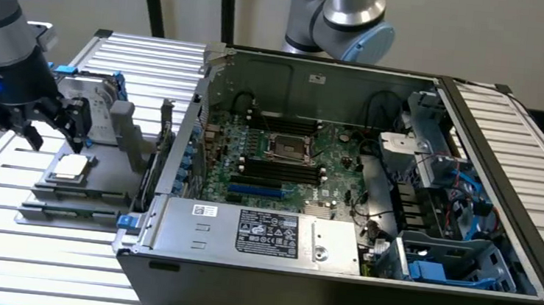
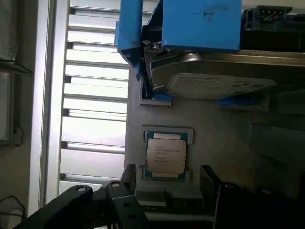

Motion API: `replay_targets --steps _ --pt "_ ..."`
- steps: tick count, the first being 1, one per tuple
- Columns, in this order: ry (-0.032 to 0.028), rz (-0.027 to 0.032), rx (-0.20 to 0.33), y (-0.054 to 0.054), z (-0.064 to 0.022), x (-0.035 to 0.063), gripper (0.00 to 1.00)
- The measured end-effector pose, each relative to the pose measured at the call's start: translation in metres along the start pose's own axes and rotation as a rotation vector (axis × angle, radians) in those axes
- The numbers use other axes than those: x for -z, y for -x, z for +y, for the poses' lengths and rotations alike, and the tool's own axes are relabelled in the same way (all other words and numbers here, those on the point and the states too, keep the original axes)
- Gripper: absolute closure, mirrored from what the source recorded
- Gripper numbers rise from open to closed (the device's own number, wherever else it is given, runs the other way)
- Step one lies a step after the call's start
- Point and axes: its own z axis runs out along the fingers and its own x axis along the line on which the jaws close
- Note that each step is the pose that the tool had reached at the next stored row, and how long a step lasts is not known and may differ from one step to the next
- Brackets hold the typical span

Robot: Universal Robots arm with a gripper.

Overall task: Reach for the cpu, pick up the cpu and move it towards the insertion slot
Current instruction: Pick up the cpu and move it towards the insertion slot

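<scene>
Cpu (image 1: 70, 167) lies flat on a grey holder (image 1: 46, 203) beside the open computer case (image 1: 340, 277), untouched. The gripper (image 1: 54, 133) hangs just above it, at its eleven o'clock in the exterior view, fingers spread and holding nothing. The insertion slot (image 1: 287, 148) sits on the motherboard (image 1: 344, 175), well apart toward the holder's two o'clock.

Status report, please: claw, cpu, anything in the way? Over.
Claw open above cpu, not touching. Cpu flat on grey holder, outside the case. Nothing between claw and cpu.

One cpu (image 1: 70, 167) (image 2: 165, 156), one insertion slot (image 1: 288, 149) — one hard drive (image 2: 214, 82).
</scene>
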Motion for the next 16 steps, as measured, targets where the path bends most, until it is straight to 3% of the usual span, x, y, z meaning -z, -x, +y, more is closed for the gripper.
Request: replay_targets --steps 2,3,16 --pt "0.0006 0.0 0.0 0.0 -0.0004 -0.0024 0.33" --pt "0.0007 0.0 -0.001 0.001 -0.0006 -0.0038 0.27" --pt "0.0007 -0.0018 -0.046 0.001 -0.0019 -0.0238 0.27"
